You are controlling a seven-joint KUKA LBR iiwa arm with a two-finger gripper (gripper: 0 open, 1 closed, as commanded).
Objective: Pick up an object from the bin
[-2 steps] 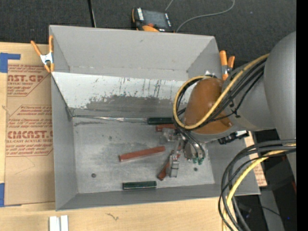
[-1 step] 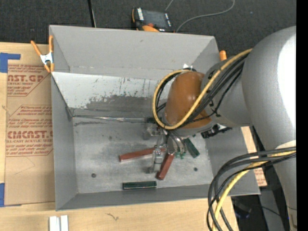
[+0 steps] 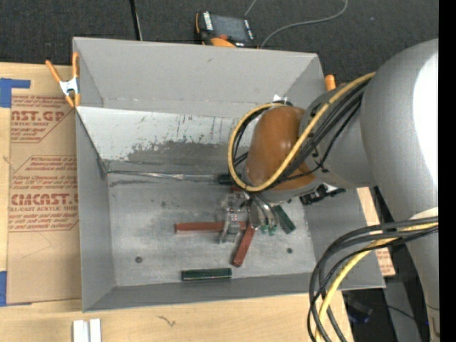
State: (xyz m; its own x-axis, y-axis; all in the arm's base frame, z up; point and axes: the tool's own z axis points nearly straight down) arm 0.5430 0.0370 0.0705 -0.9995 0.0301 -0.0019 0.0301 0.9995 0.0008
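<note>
My gripper [image 3: 232, 223] is low over the bin floor, right of the middle, under the arm's orange cover. A red-brown flat stick [image 3: 199, 227] lies flat with its right end at the gripper. A second red-brown stick [image 3: 243, 247] slants down to the left just below the gripper. A dark green piece [image 3: 284, 220] lies just to the gripper's right, partly hidden by the arm.
A dark green stick [image 3: 206, 274] lies along the bin's near wall. The arm and its cables cover the bin's right side. Bare floor stretches to the left and back.
</note>
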